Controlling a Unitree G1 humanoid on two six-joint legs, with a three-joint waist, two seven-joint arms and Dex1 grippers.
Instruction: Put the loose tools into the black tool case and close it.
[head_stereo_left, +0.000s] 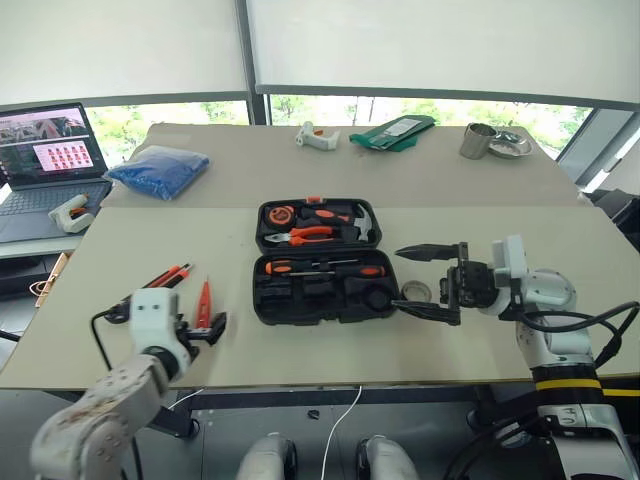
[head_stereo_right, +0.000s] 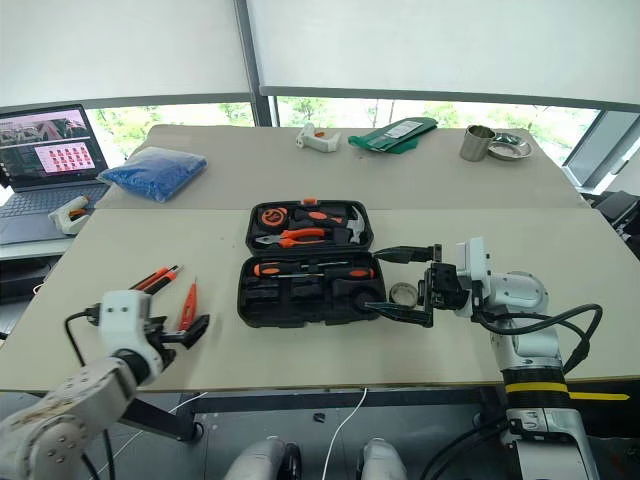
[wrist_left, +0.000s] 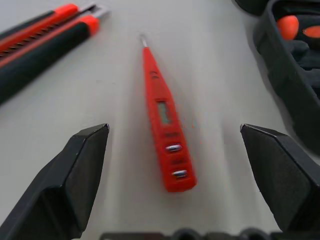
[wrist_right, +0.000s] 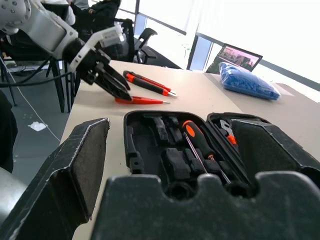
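The left end effector (head_stereo_left: 207, 330) is hovering released over the slim orange plastic tester pen (wrist_left: 165, 142) lying on the beige worktop (head_stereo_left: 150, 340). The right end effector (head_stereo_left: 428, 283) is gaping empty beside the open black moulded-plastic tool case (head_stereo_left: 318, 260), farther back.

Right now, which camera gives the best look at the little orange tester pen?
The left wrist view: the tester pen lies lengthwise between the open left end effector fingers, its window and buttons visible. Head views show a thin orange sliver; the right wrist view shows it distant, edge-on.
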